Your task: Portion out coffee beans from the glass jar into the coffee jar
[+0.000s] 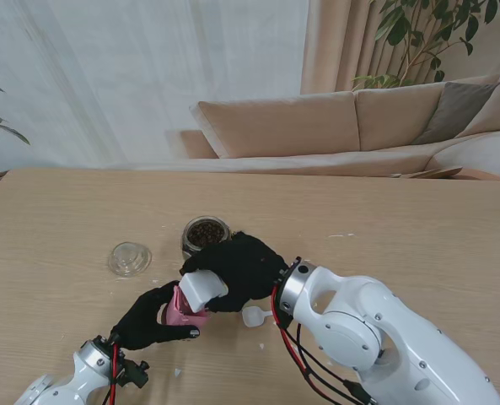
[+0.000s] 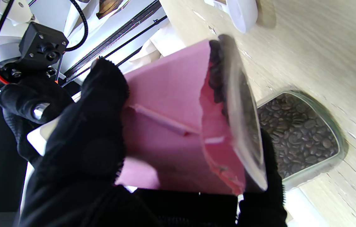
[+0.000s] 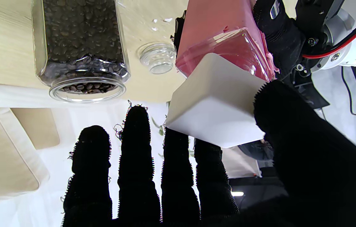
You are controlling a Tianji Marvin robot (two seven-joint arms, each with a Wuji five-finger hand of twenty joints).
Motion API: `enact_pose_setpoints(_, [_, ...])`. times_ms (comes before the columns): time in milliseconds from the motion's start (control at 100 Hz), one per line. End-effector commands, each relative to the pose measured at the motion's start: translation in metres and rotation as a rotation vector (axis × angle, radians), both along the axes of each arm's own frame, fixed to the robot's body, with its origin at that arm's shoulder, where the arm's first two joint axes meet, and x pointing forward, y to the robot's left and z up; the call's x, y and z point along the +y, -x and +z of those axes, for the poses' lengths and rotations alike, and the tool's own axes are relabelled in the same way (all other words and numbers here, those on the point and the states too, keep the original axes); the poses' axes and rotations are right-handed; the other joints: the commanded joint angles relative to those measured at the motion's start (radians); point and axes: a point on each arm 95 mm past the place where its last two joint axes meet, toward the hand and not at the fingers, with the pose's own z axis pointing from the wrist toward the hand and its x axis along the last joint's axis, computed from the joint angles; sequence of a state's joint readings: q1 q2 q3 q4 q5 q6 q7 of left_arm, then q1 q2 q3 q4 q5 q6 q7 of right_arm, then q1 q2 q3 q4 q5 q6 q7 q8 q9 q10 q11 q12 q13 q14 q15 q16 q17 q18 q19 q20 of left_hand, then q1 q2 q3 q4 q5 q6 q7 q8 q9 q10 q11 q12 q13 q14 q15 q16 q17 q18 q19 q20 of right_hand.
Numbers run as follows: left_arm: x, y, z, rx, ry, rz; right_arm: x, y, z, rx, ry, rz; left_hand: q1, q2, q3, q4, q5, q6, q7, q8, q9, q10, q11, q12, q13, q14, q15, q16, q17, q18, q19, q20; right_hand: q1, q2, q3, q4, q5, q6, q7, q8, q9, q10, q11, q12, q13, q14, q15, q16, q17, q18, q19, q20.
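While beans already show inside the pink-labelled square coffee jar (image 1: 182, 310), clamped in left robot hand (image 1: 153, 319), right robot hand (image 1: 237, 268) grips its white lid (image 1: 203, 289); lidding remains. Open glass bean jar (image 1: 205, 234) stands just beyond.

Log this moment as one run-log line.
left hand: shut on pink coffee jar | right hand: on its white lid | glass jar: open, beans inside | glass lid: on table

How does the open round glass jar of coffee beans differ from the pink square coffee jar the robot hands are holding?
The round clear glass jar stands open on the table, untouched; the pink square coffee jar is gripped by the left robot hand. The glass jar's mouth is uncovered; the pink jar has a white lid under the right robot hand. Both hold beans.
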State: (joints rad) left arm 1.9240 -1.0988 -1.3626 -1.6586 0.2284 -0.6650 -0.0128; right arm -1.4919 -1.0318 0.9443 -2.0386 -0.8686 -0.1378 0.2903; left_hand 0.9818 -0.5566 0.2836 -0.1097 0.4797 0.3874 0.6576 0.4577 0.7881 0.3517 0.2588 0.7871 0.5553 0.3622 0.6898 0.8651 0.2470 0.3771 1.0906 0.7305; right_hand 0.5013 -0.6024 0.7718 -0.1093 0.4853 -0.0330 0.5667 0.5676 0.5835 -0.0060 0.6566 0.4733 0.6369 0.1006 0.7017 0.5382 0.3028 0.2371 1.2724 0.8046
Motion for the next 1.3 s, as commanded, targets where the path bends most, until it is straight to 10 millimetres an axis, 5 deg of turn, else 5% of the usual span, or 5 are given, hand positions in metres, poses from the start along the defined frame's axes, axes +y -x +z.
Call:
enact_pose_setpoints(0, [-0.004,0.002,0.002,-0.001,0.005,-0.015,0.001,0.001,-0.006,0.024,0.025,0.001,0.274,0.163,0.254,0.01,0.073,-0.212,0.195,0.063,0.07,-0.13,0.104,0.068,-0.004,-0.024,-0.004,0.003,0.008,-0.018,0.004,0.002,0.014,0.104,0.046,0.078,0.084,-0.04,0.026,0.02,0.044,0.005,0.068,0.041,0.0,0.007,0.026,0.028,-0.003,-0.022,0.032,0.024])
enact_pose_setpoints(760, [-0.003,0.0,0.002,0.022,0.036,0.003,0.009,0.004,-0.008,-0.015,0.079,-0.019,0.275,0.163,0.25,0.012,0.071,-0.212,0.196,0.063,0.07,-0.13,0.104,0.069,0.0,-0.019,0.001,0.002,0.015,-0.015,0.009,0.004,-0.127,0.102,-0.089,0.065,-0.084,0.066,0.002,0.152,-0.116,0.011,0.242,0.227,-0.066,0.015,0.134,0.104,-0.015,-0.032,0.082,0.074])
enact_pose_setpoints(860, [-0.003,0.0,0.002,0.022,0.037,0.005,0.009,0.004,-0.008,-0.016,0.081,-0.019,0.276,0.162,0.25,0.012,0.071,-0.212,0.196,0.063,0.069,-0.13,0.104,0.068,-0.001,-0.019,0.001,0.002,0.014,-0.015,0.009,0.004,-0.137,0.111,-0.106,0.064,-0.101,0.086,-0.078,0.12,-0.146,0.025,0.165,0.184,-0.081,0.031,0.09,0.085,-0.025,-0.024,0.072,0.075])
enact_pose_setpoints(1070, [-0.002,-0.001,0.002,0.02,0.038,0.007,0.007,0.007,-0.005,-0.021,0.073,-0.029,0.275,0.162,0.252,0.011,0.072,-0.211,0.197,0.062,0.07,-0.13,0.105,0.069,0.0,-0.019,0.002,0.001,0.015,-0.015,0.009,0.004,-0.17,0.12,-0.143,0.063,-0.16,0.156,-0.299,-0.03,-0.229,0.095,-0.067,-0.053,-0.145,0.094,-0.184,-0.056,-0.083,0.031,-0.057,0.031])
enact_pose_setpoints(1290, [-0.001,-0.002,0.002,0.02,0.038,0.012,0.005,0.011,-0.001,-0.025,0.046,-0.05,0.275,0.162,0.253,0.011,0.072,-0.212,0.198,0.063,0.07,-0.131,0.105,0.069,0.0,-0.019,0.003,0.001,0.015,-0.017,0.008,0.004,-0.188,0.125,-0.156,0.062,-0.17,0.173,-0.35,-0.068,-0.252,0.129,-0.131,-0.147,-0.173,0.122,-0.301,-0.119,-0.118,0.061,-0.149,-0.006])
